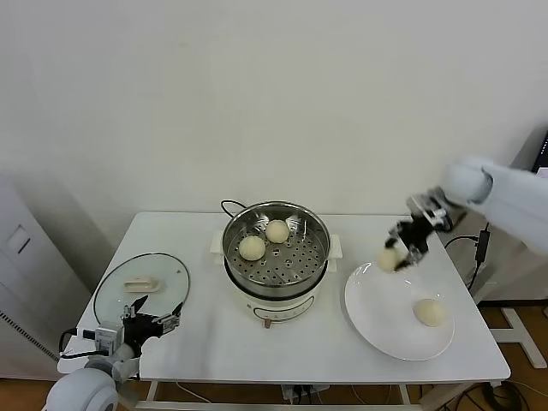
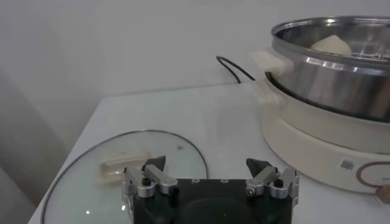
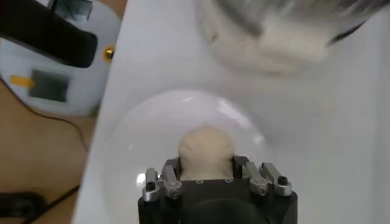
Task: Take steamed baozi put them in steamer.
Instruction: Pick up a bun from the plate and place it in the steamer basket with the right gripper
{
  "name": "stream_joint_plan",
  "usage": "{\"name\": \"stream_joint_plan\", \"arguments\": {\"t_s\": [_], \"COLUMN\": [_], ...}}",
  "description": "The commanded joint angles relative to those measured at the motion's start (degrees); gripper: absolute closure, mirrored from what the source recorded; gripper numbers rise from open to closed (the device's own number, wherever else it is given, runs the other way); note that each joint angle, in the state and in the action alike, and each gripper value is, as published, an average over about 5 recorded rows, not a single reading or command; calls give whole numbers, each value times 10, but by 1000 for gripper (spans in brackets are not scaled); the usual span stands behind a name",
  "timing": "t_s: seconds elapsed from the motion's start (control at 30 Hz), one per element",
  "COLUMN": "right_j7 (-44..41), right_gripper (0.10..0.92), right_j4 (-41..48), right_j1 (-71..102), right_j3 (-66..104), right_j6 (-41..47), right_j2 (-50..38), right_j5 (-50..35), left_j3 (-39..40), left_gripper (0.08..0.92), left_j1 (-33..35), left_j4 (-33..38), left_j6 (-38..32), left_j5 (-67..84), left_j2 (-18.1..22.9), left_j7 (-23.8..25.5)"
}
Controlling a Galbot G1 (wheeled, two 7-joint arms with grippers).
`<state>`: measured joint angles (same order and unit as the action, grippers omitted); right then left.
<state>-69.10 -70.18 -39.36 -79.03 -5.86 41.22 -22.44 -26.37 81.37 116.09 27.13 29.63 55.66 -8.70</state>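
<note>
The steamer (image 1: 276, 250) stands mid-table with two baozi (image 1: 252, 247) (image 1: 277, 230) on its perforated tray. My right gripper (image 1: 396, 254) is shut on a third baozi (image 1: 389, 259) and holds it in the air above the far-left rim of the white plate (image 1: 377, 317). In the right wrist view that baozi (image 3: 205, 153) sits between the fingers, over the plate (image 3: 140, 140). A fourth baozi (image 1: 429, 312) lies on the plate. My left gripper (image 1: 154, 318) is open and empty, held above the table's front left corner near the glass lid (image 1: 141, 287).
The glass lid with its cream handle (image 2: 122, 165) lies flat at the left. A black cord (image 1: 229, 205) runs behind the steamer. The steamer also shows in the left wrist view (image 2: 332, 67). A white device (image 3: 55, 61) stands on the floor in front of the table.
</note>
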Motion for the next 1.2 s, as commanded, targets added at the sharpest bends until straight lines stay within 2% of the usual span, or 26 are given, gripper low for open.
{"name": "stream_joint_plan", "arguments": {"t_s": [0.03, 0.23, 0.43, 0.8, 1.2], "right_j7": [-24, -27, -26, -33, -35], "right_gripper": [508, 500, 499, 500, 499], "right_j4": [87, 125, 106, 22, -3], "right_j1": [-54, -1, 46, 94, 143], "right_j3": [44, 73, 98, 109, 138], "right_j6": [-159, -268, -358, -432, -441], "right_j2": [172, 273, 317, 293, 274], "right_j5": [-38, -14, 64, 192, 295], "left_j3": [2, 2, 1, 0, 0], "left_gripper": [177, 177, 177, 177, 177], "left_j1": [-2, -3, 0, 1, 2], "left_j4": [0, 1, 0, -1, 0], "left_j6": [0, 0, -1, -2, -2], "left_j5": [0, 0, 0, 0, 0], "left_j2": [-1, 0, -2, -2, -3], "left_j7": [0, -1, -2, -4, -3]}}
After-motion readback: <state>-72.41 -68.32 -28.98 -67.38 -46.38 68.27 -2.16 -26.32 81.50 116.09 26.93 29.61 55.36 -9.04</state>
